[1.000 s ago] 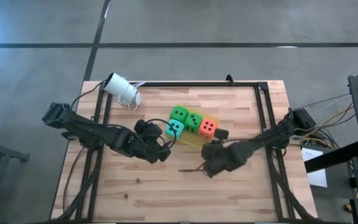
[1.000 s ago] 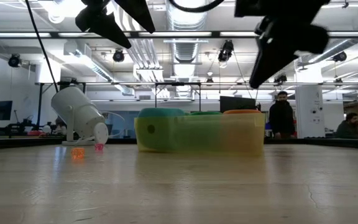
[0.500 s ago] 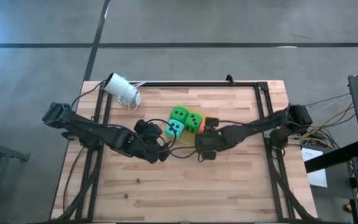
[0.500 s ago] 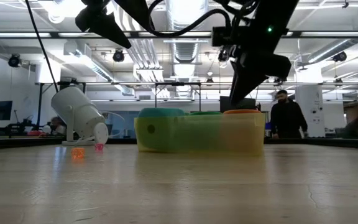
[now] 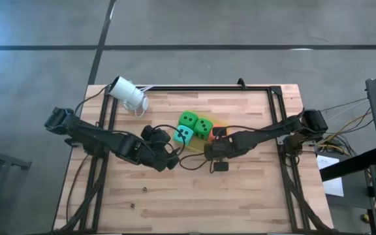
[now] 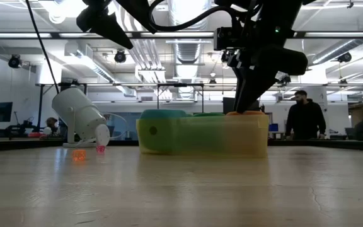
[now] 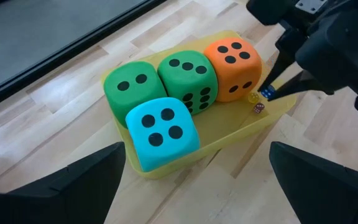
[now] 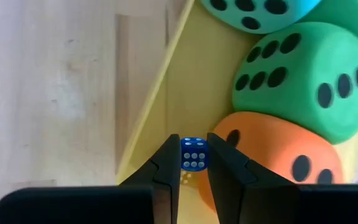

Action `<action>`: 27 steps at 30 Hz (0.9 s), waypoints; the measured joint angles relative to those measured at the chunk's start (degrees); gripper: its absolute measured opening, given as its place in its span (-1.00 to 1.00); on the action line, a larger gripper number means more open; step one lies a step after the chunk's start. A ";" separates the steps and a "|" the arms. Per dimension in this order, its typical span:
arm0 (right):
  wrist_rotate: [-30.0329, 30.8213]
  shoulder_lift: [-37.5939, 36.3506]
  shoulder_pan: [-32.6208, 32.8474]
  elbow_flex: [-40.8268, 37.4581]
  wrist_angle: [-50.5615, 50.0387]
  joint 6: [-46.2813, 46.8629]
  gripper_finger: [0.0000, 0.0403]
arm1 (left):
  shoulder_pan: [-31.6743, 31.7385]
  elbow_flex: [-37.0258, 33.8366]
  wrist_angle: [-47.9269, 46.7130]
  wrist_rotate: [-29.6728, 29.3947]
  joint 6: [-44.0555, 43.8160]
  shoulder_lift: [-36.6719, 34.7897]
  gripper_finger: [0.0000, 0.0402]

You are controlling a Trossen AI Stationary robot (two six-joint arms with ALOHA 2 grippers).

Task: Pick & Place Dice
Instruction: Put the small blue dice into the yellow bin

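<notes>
- Overhead, right gripper (image 5: pixel 218 146) reaches over the near corner of a yellow tray (image 7: pixel 166 163), beside the orange die (image 7: pixel 232 68).
- Its fingers (image 8: pixel 224 162) pinch a small blue die (image 8: pixel 194 153) with white pips, held above the tray floor.
- Tray holds four large foam dice: two green dice (image 7: pixel 188 81), one teal die (image 7: pixel 161 132), the orange one, packed touching.
- Two tiny dice, yellow and dark red (image 7: pixel 257 107), lie on the tray floor next to the orange die.
- Left gripper (image 5: pixel 168 156) hangs near the tray's teal corner, fingers spread apart, holding nothing.
- White camera (image 5: pixel 128 94) lies at the table's (image 5: pixel 253 196) far left corner.
</notes>
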 joint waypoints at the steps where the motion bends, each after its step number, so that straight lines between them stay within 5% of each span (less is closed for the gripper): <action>1: -0.37 0.00 -0.07 -0.01 0.00 0.04 -0.73 | 0.01 0.00 0.00 0.00 0.00 0.00 0.99; 27: 0.09 0.01 -0.35 -0.06 0.83 -3.00 -0.07 | 0.00 0.00 0.00 0.00 0.02 -0.02 0.99</action>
